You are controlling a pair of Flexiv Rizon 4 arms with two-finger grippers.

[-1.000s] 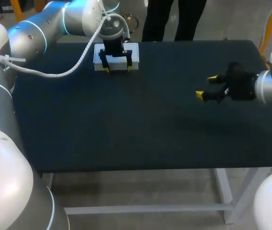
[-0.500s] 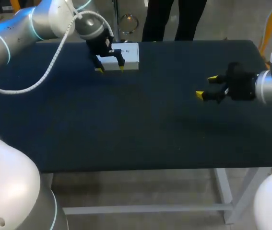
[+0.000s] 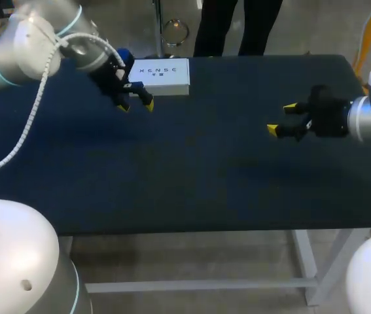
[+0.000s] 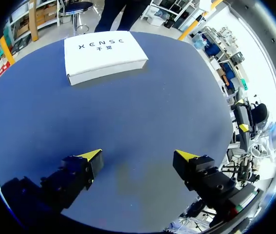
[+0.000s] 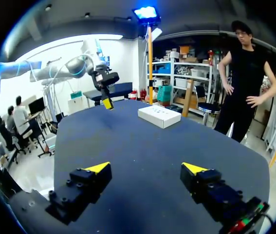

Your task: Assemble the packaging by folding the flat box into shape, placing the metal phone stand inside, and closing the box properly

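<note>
Left tool (image 3: 137,106) has backed off the closed white box (image 3: 164,76), now just ahead of its wide, empty jaws; right tool (image 3: 282,118) idle, wide, empty, so task looks done.

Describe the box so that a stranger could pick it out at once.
Look at the dark table and follow its far edge toward the left arm's side. There lies the box, just beyond the open left hand. It is the only loose thing on the table: flat, white, closed, with dark print on its lid.
</note>
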